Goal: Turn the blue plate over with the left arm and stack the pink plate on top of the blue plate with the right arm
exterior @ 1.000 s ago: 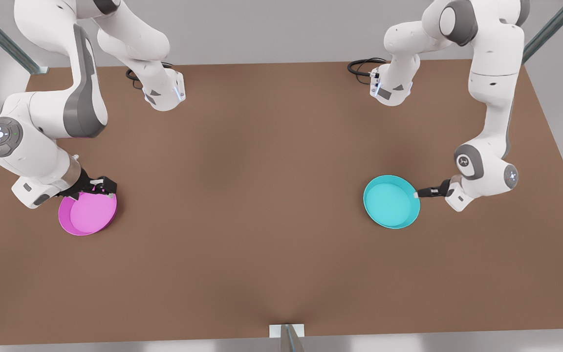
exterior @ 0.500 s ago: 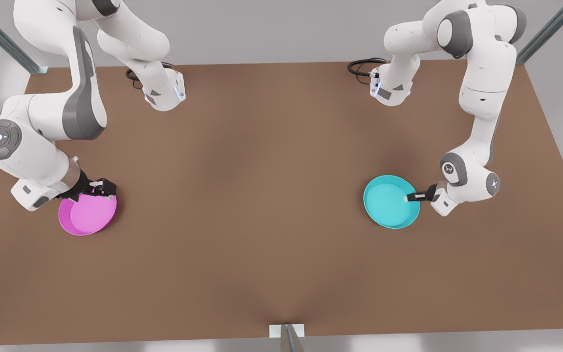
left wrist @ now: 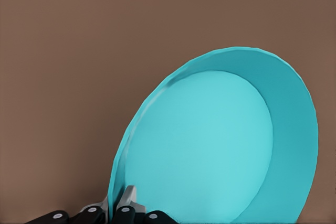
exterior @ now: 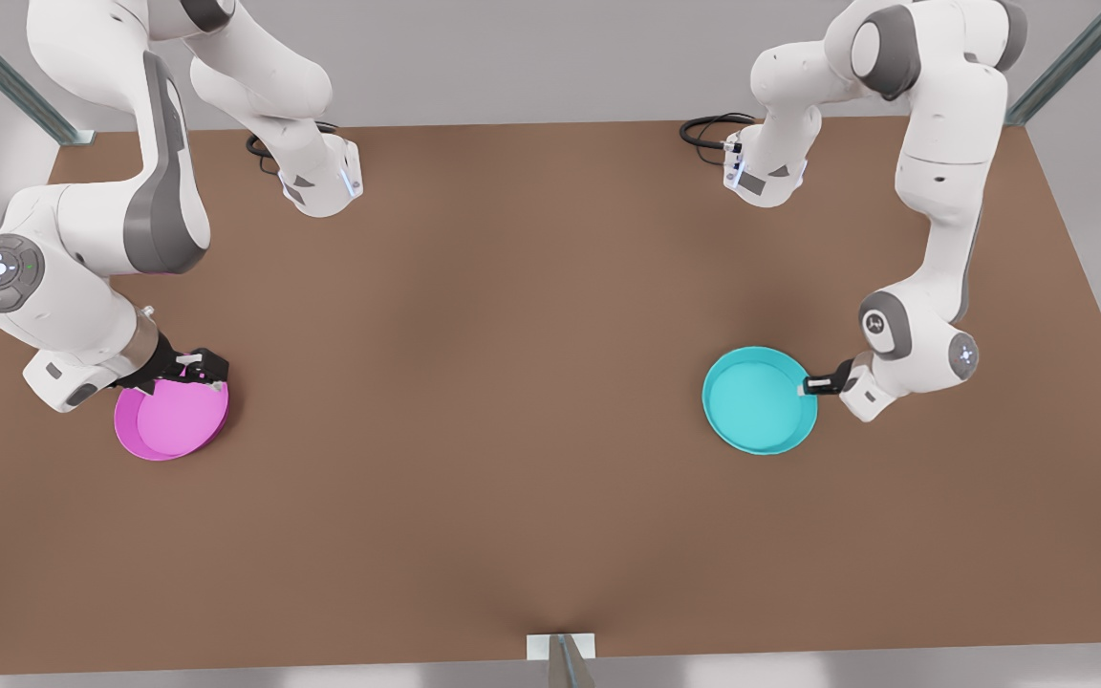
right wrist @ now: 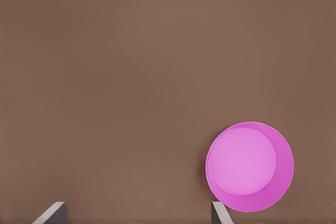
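My left pincer [exterior: 810,386] pinches the blue plate's [exterior: 759,399] rim, while my right pincer [exterior: 189,375], fingers spread wide, hovers over the pink plate [exterior: 171,420].

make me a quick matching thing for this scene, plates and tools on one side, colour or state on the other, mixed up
Column one:
1. blue plate
2. pink plate
3. left tool
4. right tool

Column two:
a. fingers open
b. magenta, at the front view's left
c. clamped on a rim
d. turquoise, at the front view's right

Pairs: 1-d, 2-b, 3-c, 4-a
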Robot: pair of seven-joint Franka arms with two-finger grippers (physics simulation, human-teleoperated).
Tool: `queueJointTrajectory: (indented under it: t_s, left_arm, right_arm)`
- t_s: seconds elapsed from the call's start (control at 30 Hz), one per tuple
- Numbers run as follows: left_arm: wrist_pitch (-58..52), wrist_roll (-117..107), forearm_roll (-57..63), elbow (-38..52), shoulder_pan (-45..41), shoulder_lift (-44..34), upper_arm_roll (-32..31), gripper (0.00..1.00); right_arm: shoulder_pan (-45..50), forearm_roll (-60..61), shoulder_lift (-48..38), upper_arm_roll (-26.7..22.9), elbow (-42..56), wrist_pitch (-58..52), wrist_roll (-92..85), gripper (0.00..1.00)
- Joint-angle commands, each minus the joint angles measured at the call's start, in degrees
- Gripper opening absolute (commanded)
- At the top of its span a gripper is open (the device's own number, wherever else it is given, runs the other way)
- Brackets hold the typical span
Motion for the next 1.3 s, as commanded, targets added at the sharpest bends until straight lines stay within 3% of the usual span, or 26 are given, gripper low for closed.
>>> queueJointTrajectory:
  t_s: [0.0, 0.23, 0.4, 0.5, 1.27]
  left_arm:
    - [-0.4, 0.3, -2.9, 0.1, -0.1, -0.2, 0.0, 0.21]
    - [-1.5, -0.8, -0.9, 0.1, -4.2, -4.0, 0.4, 0.21]
    - [-4.3, -12.2, 15.9, 0.3, -8.2, -5.3, 0.4, 0.21]
    - [-8.7, -16.6, 24.8, 1.0, -10.2, -6.1, 0.3, 0.21]
    - [-36.8, -32.8, 52.2, 3.9, -27.8, -10.3, 0.0, 0.21]
  right_arm:
    - [0.0, 0.0, 0.0, 0.0, 0.0, 0.0, 0.0, 1.00]
    - [0.9, 0.0, 0.0, 0.0, 0.0, 0.0, 0.3, 1.00]
    - [1.2, -0.1, 0.0, 0.0, 0.0, 0.0, 0.3, 1.00]
    - [1.2, -0.1, 0.0, 0.0, 0.0, 0.1, 0.1, 1.00]
    - [0.9, -1.0, 0.8, -0.1, 0.0, 0.1, 0.0, 1.00]
